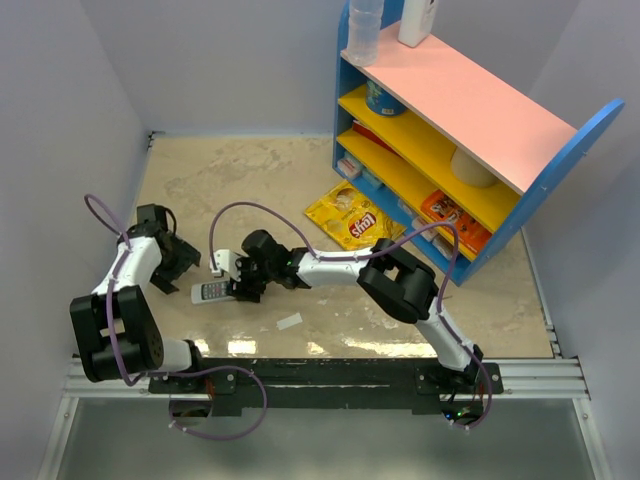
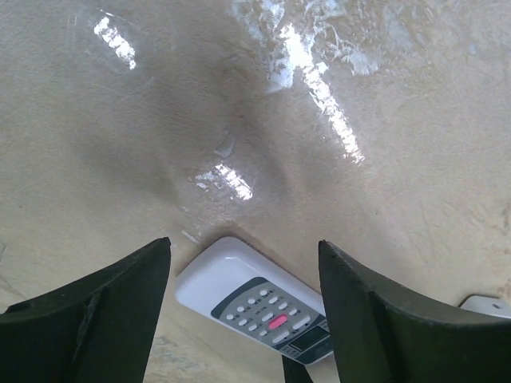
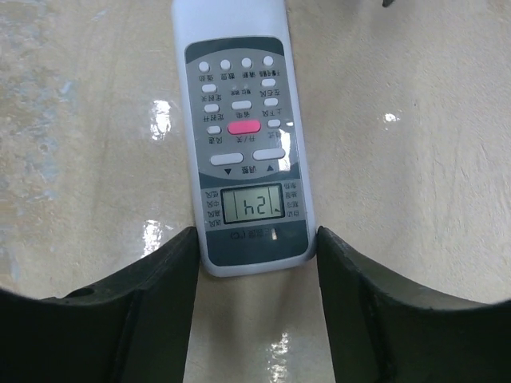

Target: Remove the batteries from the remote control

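Flat white rectangular remote control (image 3: 243, 144), grey buttons (image 3: 226, 158), glossy beige table (image 3: 415, 159)

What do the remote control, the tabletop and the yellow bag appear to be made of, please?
The remote control looks like smooth white moulded plastic; its pink key may be rubber. The tabletop looks like beige stone or stone-patterned laminate, glossy, as lights glare off it. The yellow bag seems thin plastic film, crinkled and printed.
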Robot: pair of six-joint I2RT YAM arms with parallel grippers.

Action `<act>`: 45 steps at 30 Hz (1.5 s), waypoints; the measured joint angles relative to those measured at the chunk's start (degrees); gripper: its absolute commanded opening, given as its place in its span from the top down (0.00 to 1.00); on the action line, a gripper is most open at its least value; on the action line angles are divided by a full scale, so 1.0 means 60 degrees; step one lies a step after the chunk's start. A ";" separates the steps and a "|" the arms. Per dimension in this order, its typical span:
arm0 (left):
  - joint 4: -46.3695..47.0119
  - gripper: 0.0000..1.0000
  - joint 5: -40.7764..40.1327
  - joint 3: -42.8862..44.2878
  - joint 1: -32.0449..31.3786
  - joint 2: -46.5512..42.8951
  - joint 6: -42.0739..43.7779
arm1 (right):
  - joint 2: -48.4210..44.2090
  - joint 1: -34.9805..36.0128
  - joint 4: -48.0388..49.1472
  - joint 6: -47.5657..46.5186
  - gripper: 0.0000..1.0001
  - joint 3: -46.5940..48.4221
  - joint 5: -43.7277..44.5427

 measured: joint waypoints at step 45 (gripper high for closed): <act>0.1450 0.26 0.2255 -0.0270 0.0004 -0.1472 0.2237 | -0.0503 -0.1115 0.1417 0.2550 0.79 -0.1293 -0.1446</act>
